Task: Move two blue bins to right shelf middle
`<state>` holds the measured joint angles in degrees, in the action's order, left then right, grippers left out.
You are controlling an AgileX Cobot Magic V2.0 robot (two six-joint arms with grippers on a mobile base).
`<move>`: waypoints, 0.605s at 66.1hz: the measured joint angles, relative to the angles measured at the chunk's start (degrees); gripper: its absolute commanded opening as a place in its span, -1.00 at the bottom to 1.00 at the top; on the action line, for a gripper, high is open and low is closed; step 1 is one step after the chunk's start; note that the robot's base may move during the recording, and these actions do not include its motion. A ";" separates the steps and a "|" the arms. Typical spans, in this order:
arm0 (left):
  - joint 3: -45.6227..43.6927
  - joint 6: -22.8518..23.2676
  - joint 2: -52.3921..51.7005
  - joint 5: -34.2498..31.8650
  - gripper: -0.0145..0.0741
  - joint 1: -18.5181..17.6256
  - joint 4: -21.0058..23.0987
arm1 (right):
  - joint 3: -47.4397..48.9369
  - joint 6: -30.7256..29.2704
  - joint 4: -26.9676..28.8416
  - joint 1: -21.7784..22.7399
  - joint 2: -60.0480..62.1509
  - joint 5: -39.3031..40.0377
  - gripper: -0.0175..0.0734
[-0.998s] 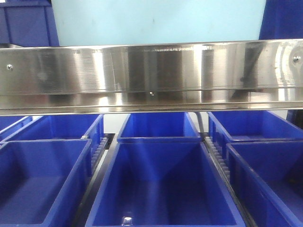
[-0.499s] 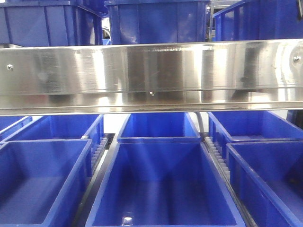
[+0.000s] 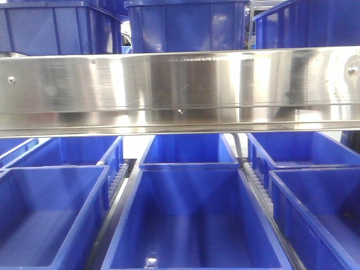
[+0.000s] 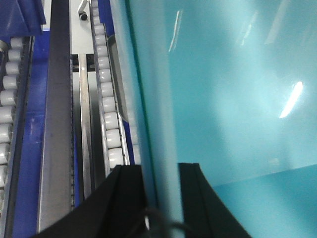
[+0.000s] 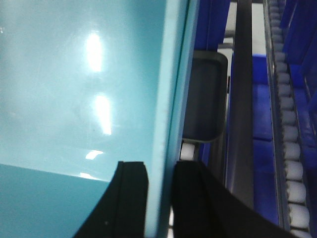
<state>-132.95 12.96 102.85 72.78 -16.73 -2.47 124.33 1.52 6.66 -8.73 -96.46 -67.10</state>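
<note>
left gripper [image 4: 161, 174] and right gripper [image 5: 159, 171] each sat nearly closed, a bin [image 4: 233, 99] wall pinched between the jaws; risk: thin-edge pinch slipping, tipping bin onto rollers [image 4: 110, 124] beside the jaws.

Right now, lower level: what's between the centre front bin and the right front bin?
A roller track: white rollers on a metal rail separating the centre front bin from the right front bin. It shows in the front-facing view.
</note>
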 measured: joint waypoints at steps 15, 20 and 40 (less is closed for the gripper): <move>0.00 -0.33 0.00 -2.11 -0.92 0.00 -0.64 | 0.00 0.02 0.00 0.00 0.00 0.90 -0.97; 0.00 -0.33 0.00 -2.52 -0.92 0.00 -0.78 | 0.00 0.02 0.00 0.00 -0.12 1.15 -0.97; 0.00 -0.33 0.00 -2.80 -0.92 0.00 -1.06 | 0.00 -0.02 0.09 0.00 -0.35 1.63 -0.97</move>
<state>-132.95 12.63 102.85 69.98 -16.73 -3.53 124.33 1.50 6.75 -8.73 -96.81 -65.47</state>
